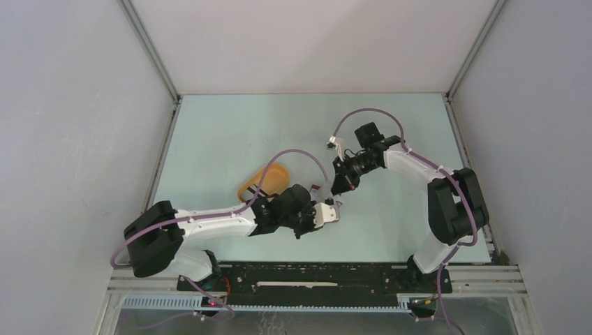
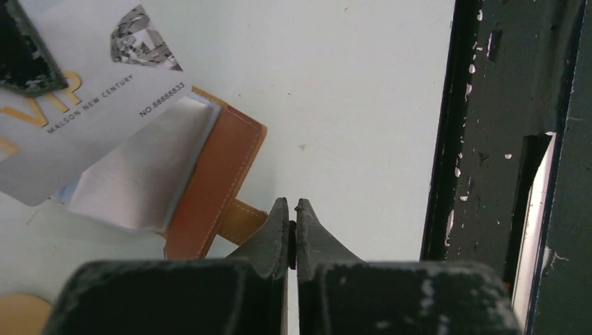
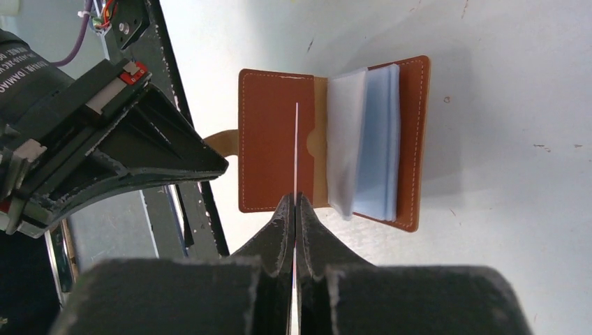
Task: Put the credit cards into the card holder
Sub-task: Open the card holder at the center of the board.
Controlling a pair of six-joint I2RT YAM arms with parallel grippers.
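Observation:
The card holder (image 3: pixel 269 150) lies open on the table, reddish-brown with pale blue-grey sleeves (image 3: pixel 373 143) fanned on its right half. My right gripper (image 3: pixel 294 200) is shut on a credit card (image 3: pixel 296 139), seen edge-on as a thin white line above the holder's left flap. In the left wrist view that credit card (image 2: pixel 91 84) is pale grey with printed text and hangs over the card holder (image 2: pixel 216 167). My left gripper (image 2: pixel 293 206) is shut, right next to the holder's strap tab (image 2: pixel 244 218). From above, the left gripper (image 1: pixel 325 213) and right gripper (image 1: pixel 342 187) hide the holder.
An orange-yellow oval tray (image 1: pixel 265 180) lies left of the grippers, partly under the left arm's cable. The black base rail (image 2: pixel 489 139) runs along the table's near edge, close beside the left gripper. Grey walls enclose the table on three sides.

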